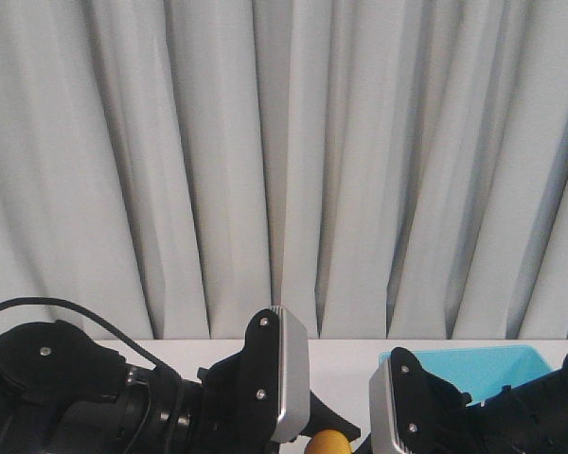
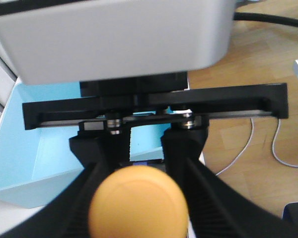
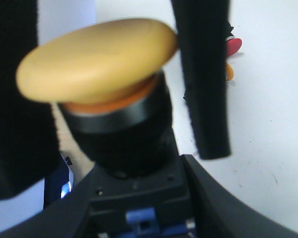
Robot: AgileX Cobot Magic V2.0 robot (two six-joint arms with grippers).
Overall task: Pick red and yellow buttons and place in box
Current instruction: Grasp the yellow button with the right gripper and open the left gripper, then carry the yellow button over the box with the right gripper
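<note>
The yellow button (image 3: 97, 59), a yellow cap on a black body, hangs in the air between both grippers. My left gripper (image 2: 139, 198) is opening around the cap; its fingers (image 3: 203, 99) flank the cap in the right wrist view. My right gripper (image 3: 139, 173) faces it and is shut on the button's black base. The cap (image 1: 327, 443) shows low between the arms in the front view. The red button (image 3: 233, 46) lies on the white table, partly hidden behind a left finger. The turquoise box (image 1: 492, 364) stands at the right, also seen in the left wrist view (image 2: 35, 163).
Grey curtains hang behind the table. A small orange piece (image 3: 229, 72) lies next to the red button. Beyond the table's edge, the left wrist view shows wooden floor with white cables (image 2: 283, 153). The right arm's grey housing (image 2: 114, 39) fills the upper part of that view.
</note>
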